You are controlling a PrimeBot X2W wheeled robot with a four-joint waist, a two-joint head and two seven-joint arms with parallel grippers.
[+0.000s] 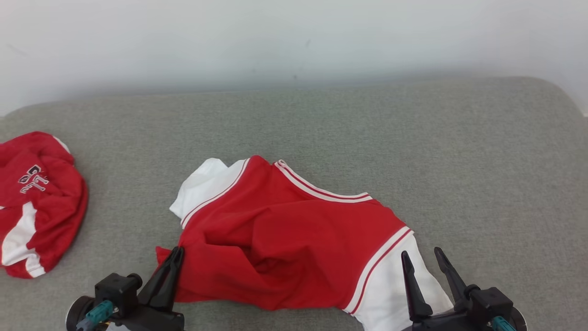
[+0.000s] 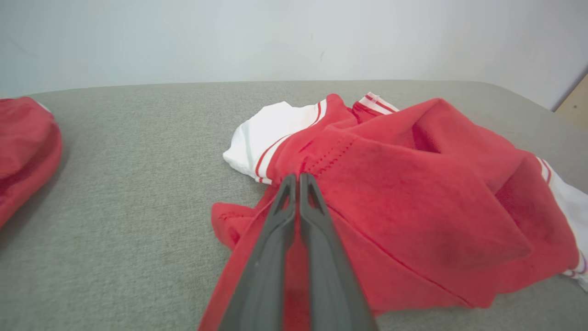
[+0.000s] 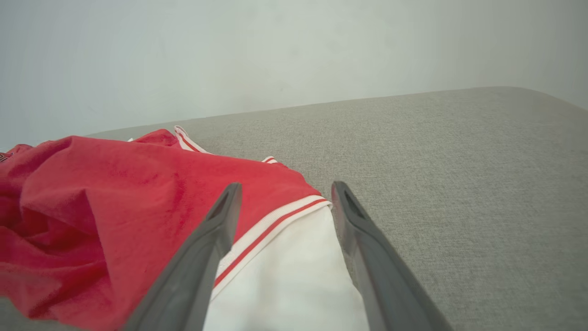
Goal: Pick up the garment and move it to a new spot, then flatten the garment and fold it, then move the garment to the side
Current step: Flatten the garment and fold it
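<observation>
1. Stretching under everything is one grey cloth surface [image 1: 321,119], rounded at its far corners, with one pale wall [image 1: 294,37] behind it.
2. Two red-and-white garments lie on the surface. The garment [image 1: 294,230] of the task sits near the middle of the near edge.
   - It is crumpled, and its red body is rucked into deep folds.
   - One striped band [image 1: 321,187] runs along its far side.
   - It has two white sleeves: the left sleeve [image 1: 202,186] at its far left and the right sleeve [image 1: 395,280] at its near right. Red and white stripes mark where each sleeve meets the body.
3. The second garment [image 1: 41,202] is bunched in a heap at the surface's left edge, well apart from the first. Some lettering shows on its red cloth.
4. Two grippers stand at the near edge. The left gripper [image 1: 177,252] has its fingers pressed together, pinching red cloth at the garment's near left corner, just beside a stitched hem. The cloth rises in a ridge toward the tips.
5. The right gripper [image 1: 421,251] is spread wide over the right sleeve.
   - One finger is above the striped seam.
   - The other finger is at the sleeve's outer edge, beside bare surface.
   - The tips hover clear of the cloth.
</observation>
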